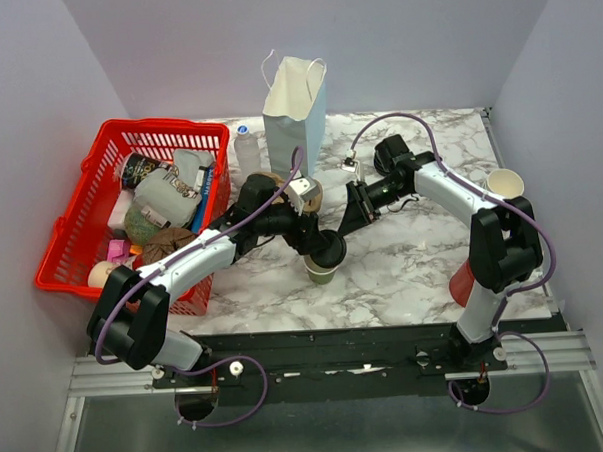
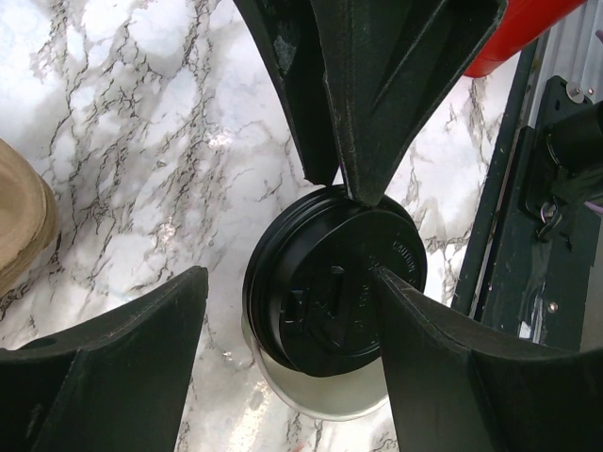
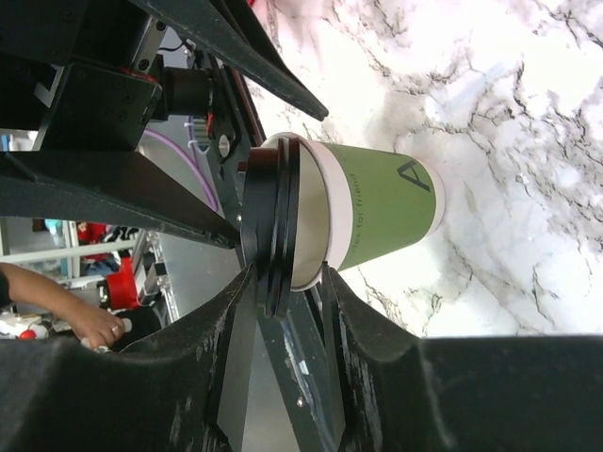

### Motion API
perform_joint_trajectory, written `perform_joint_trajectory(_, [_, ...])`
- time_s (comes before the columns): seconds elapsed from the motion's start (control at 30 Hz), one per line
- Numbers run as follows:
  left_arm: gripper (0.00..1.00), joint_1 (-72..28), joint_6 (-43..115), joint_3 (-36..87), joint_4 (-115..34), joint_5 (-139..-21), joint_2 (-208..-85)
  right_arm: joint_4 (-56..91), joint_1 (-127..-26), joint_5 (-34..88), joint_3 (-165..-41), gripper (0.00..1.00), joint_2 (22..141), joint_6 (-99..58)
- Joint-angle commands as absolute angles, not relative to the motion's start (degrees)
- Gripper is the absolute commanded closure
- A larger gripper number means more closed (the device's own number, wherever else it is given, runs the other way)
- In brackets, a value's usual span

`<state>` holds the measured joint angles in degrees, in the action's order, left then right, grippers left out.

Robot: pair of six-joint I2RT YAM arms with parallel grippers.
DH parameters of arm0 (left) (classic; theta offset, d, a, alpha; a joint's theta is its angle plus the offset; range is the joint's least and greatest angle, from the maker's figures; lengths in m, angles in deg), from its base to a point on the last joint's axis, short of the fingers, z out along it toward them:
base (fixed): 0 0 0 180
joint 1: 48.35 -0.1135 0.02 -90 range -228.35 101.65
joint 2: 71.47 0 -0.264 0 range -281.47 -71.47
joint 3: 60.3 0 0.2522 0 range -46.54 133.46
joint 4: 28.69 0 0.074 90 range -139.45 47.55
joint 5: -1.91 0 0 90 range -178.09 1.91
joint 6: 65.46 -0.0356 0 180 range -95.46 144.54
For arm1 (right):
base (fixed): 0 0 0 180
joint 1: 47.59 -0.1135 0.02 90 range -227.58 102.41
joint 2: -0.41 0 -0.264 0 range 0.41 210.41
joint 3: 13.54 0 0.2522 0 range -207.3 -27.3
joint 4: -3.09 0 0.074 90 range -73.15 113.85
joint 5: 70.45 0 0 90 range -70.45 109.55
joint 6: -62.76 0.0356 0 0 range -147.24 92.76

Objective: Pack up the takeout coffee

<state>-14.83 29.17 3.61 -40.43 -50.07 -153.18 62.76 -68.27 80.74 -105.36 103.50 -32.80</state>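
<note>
- We are noting marbled table [image 1: 413,261], pale walls [image 1: 174,51], red basket [image 1: 167,125] at nine o'clock.
- The left gripper [image 2: 289,273] is straddling cup [image 3: 386,212] wide; right gripper [image 3: 290,278] is pinching its lid [image 2: 320,311].

The green cup [image 3: 386,202] bears "A" and small print, "for friend".

**Marble-patterned bench [image 1: 404,272], with containers set along its edges**

A red basket [image 1: 67,241] is placed at the left edge. A white paper bag [image 1: 294,101] is stood upright at the far edge, with a clear bottle [image 1: 247,148] just beside it on the left. An olive-green paper cup [image 1: 322,274] is stood upright near the middle of the near edge. A red cup [image 1: 462,282] is set at the right edge, and a white-rimmed cup [image 1: 505,184] farther back along that edge.
</note>
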Motion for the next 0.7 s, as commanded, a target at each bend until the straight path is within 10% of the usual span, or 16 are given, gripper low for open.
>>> perform_joint_trajectory(0.0, [0.22, -14.5, 29.4, 4.7, -40.2, -49.1, -152.7, 61.9, -68.4, 79.3, -106.9, 0.58, 104.6, -32.2])
perform_joint_trajectory(0.67, [0.23, -14.6, 29.8, 5.1, -42.3, -47.9, -152.1, 61.5, -69.6, 79.5, -108.2, 0.55, 107.8, -30.6])
